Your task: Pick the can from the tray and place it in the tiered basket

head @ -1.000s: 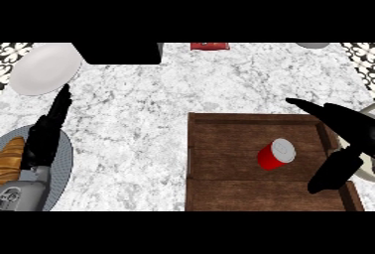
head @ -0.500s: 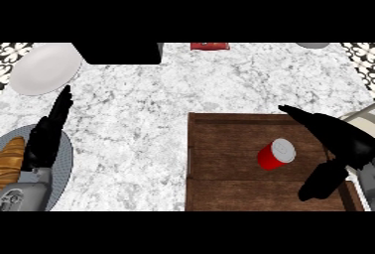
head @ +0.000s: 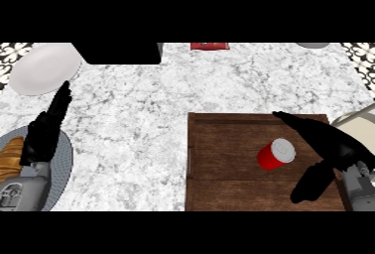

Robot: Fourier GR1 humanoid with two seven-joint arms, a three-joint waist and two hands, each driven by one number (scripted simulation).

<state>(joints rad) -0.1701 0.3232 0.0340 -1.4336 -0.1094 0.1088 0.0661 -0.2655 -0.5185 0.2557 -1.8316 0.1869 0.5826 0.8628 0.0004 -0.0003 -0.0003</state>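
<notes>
The right hand point(head: 330, 149) hovers spread over the wooden tray point(head: 219, 193), just beside the red can point(head: 276, 154); the left hand point(head: 47, 126) rests straight-fingered.

Kitchen, we'd say: marble-look counter point(head: 147, 129), white plate point(head: 44, 68), bread point(head: 10, 158) on a grey plate point(head: 64, 154), wooden tray point(head: 227, 188) with a red can point(head: 276, 154).

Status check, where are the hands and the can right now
Right hand open beside can, not gripping. Can on its side on tray. Left hand open, idle. Nothing blocking.
</notes>
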